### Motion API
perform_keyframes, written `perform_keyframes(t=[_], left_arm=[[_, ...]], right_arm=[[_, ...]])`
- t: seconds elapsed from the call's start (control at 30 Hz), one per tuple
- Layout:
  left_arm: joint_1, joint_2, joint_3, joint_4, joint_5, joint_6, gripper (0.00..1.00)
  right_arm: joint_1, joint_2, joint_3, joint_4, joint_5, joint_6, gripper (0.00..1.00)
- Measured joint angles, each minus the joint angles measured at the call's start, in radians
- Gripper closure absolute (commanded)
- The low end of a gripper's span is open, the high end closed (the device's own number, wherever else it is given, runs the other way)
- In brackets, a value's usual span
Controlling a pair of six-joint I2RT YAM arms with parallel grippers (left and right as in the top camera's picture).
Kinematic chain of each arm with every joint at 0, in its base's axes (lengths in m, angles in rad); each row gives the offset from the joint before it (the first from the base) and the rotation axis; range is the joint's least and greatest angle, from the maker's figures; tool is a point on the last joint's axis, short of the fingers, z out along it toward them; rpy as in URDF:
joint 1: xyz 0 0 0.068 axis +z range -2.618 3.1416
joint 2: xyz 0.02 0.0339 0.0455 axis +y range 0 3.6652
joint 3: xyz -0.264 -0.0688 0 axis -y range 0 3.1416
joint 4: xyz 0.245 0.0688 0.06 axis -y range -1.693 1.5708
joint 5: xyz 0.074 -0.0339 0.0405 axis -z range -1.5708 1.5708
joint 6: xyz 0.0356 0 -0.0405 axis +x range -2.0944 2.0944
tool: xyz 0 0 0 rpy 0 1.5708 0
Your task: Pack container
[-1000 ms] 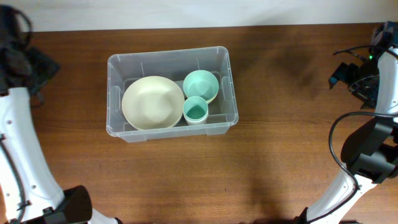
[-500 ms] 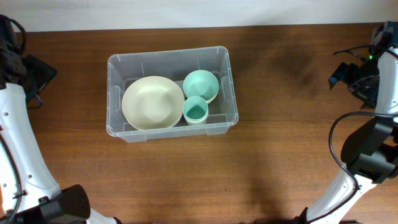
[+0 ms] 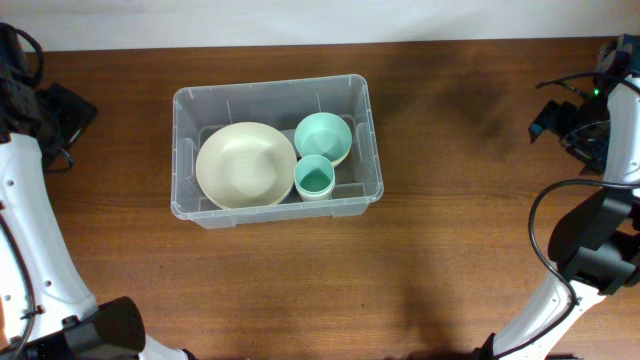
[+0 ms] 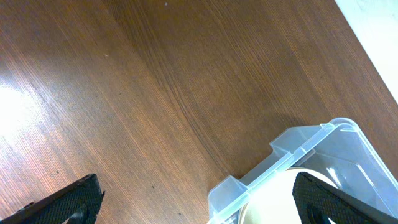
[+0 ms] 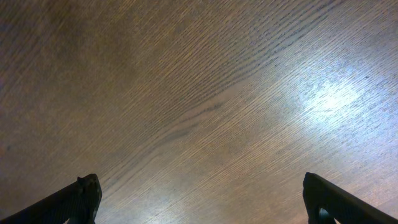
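The container (image 3: 271, 86), a clear plastic rectangular bin with rounded corners and a moulded rim, is sitting on the dark, fine-grained wooden table (image 3: 460, 250), toward 10 o'clock from the middle of the overhead view. Inside it, a wide, shallow cream bowl (image 3: 245, 165) with a matte, smooth face is filling the 9 o'clock half. A round mint-green bowl (image 3: 323, 138) is resting at about 2 o'clock, and a smaller mint-green cup (image 3: 315, 179) is standing at about 4 o'clock, touching both bowls.

The left gripper (image 4: 199, 205) is hanging over bare wood at the table's 9 o'clock edge, well apart from the bin. Its black fingers are showing at opposite lower corners of its wrist view, spread wide and holding nothing, with the bin's ribbed corner at 4 o'clock there.

The right gripper (image 5: 202, 199) is hovering near the 2 o'clock edge, over glossy wood catching a light glare. Its fingers are likewise spread wide and gripping nothing.
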Motion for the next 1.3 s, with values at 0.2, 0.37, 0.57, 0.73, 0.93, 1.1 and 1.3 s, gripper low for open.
perform_keyframes(t=[0.2, 0.37, 0.57, 0.73, 0.93, 1.1, 1.3], left_arm=[[0.000, 0.000, 0.000, 0.000, 0.000, 0.000, 0.00], [0.000, 0.000, 0.000, 0.000, 0.000, 0.000, 0.00], [0.000, 0.000, 0.000, 0.000, 0.008, 0.000, 0.00], [0.000, 0.000, 0.000, 0.000, 0.010, 0.000, 0.00], [0.000, 0.000, -0.001, 0.001, 0.012, 0.000, 0.00], [0.000, 0.000, -0.003, 0.001, 0.014, 0.000, 0.00], [0.000, 0.000, -0.005, 0.002, 0.014, 0.000, 0.00]], right_arm=[[0.025, -0.008, -0.001, 0.001, 0.001, 0.000, 0.01], [0.162, -0.150, -0.012, 0.001, 0.017, -0.008, 0.01], [0.327, -0.422, -0.045, 0.212, 0.111, -0.034, 0.01], [0.417, -0.717, -0.344, 0.623, 0.136, -0.036, 0.01], [0.450, -1.161, -0.877, 0.798, 0.104, -0.035, 0.01], [0.451, -1.482, -1.210, 1.038, 0.058, -0.047, 0.01], [0.452, -1.833, -1.580, 1.307, 0.008, -0.137, 0.01]])
